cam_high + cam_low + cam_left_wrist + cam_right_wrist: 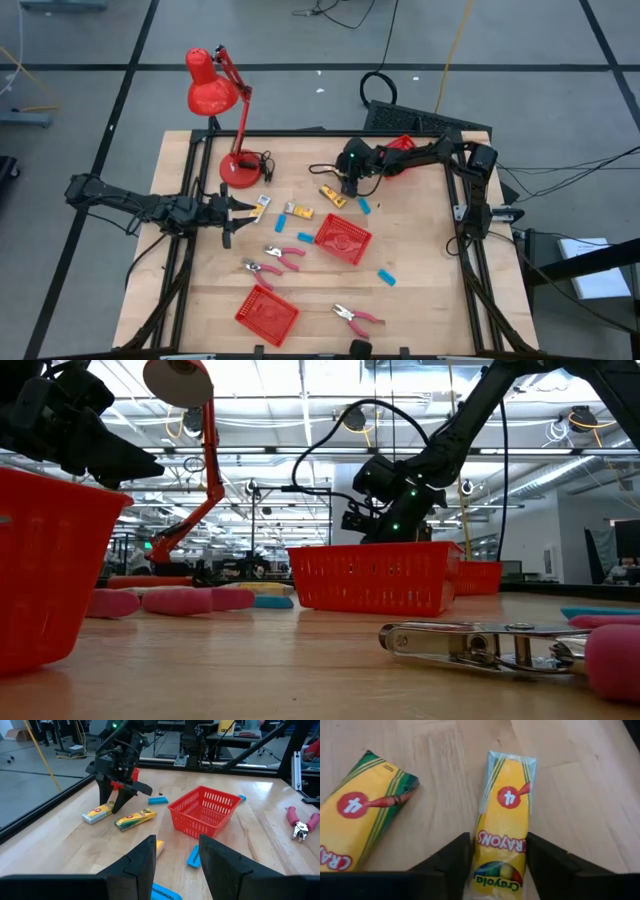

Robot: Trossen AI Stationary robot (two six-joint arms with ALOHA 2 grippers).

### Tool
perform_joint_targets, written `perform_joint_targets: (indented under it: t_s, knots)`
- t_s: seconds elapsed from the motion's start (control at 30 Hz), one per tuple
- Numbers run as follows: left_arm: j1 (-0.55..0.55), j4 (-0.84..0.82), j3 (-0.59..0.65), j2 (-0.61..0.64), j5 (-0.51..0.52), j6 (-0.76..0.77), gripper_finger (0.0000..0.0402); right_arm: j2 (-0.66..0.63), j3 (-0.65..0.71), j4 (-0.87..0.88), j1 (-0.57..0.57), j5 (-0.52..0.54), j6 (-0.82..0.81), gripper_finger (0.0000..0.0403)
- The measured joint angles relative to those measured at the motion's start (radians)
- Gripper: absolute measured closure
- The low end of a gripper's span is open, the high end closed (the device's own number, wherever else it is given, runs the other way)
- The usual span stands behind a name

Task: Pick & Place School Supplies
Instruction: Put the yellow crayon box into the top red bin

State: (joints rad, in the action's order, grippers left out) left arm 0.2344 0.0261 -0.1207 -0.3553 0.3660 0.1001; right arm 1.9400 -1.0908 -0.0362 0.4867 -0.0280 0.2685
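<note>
Wooden surface [420, 290] is carrying the scattered supplies. Right gripper [497, 857] is standing over a yellow crayon packet [504, 820] at the far middle, fingers [451, 856] apart, straddling the packet's near end, its long axis running straight out between them. Left gripper [176, 860] is waiting open, farther away.

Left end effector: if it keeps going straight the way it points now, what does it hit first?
Probably the red basket beyond the small yellow crayon packet and blue block just past the left end effector, whose fingers are open. Depth is uncertain.
</note>
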Motion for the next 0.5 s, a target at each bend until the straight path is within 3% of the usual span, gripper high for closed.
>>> perform_joint_targets:
  t_s: [0.2,0.5]
  knots:
    - [0.000,0.000,0.000,0.000,0.000,0.000,0.0250,0.000,0.000,-0.003,-0.011,0.009,0.008,0.0333]
    - [0.000,-0.001,0.000,0.000,0.000,0.003,0.0250,-0.012,0.002,-0.001,-0.043,0.059,0.011,0.0336]
